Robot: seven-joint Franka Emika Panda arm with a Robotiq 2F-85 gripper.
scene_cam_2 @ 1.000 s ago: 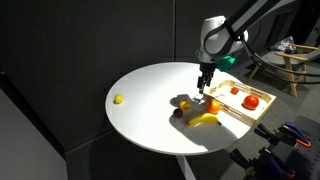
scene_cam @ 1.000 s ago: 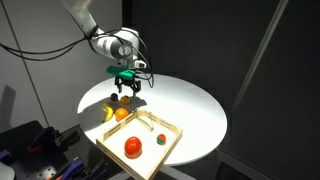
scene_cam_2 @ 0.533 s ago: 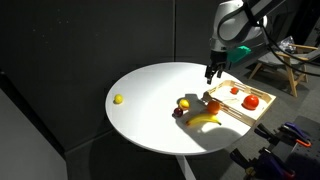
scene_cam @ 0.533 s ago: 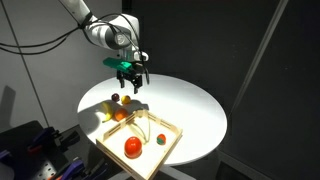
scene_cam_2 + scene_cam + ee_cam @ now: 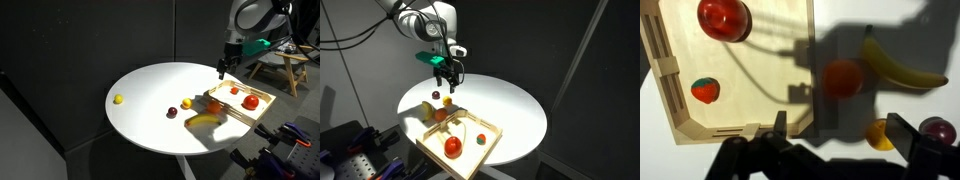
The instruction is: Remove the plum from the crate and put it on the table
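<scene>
The plum (image 5: 172, 112) lies on the white table (image 5: 150, 85), outside the crate (image 5: 240, 112), beside a yellow fruit (image 5: 186, 103). It also shows in an exterior view (image 5: 435, 96) and at the right edge of the wrist view (image 5: 938, 130). My gripper (image 5: 445, 70) hangs open and empty well above the table, over the spot between the crate (image 5: 490, 125) and the loose fruits. In the wrist view the jaws (image 5: 840, 130) are spread wide with nothing between them. The wooden crate (image 5: 808, 50) is at the left there.
A big red fruit (image 5: 723, 18) and a strawberry (image 5: 705, 90) sit in the crate. An orange (image 5: 842, 78), a banana (image 5: 902, 70) and the yellow fruit (image 5: 880, 133) lie on the table next to it. A small lemon (image 5: 119, 99) lies far across the table.
My gripper has risen from just above the loose fruits and moved away over the crate side. The plum stays on the table.
</scene>
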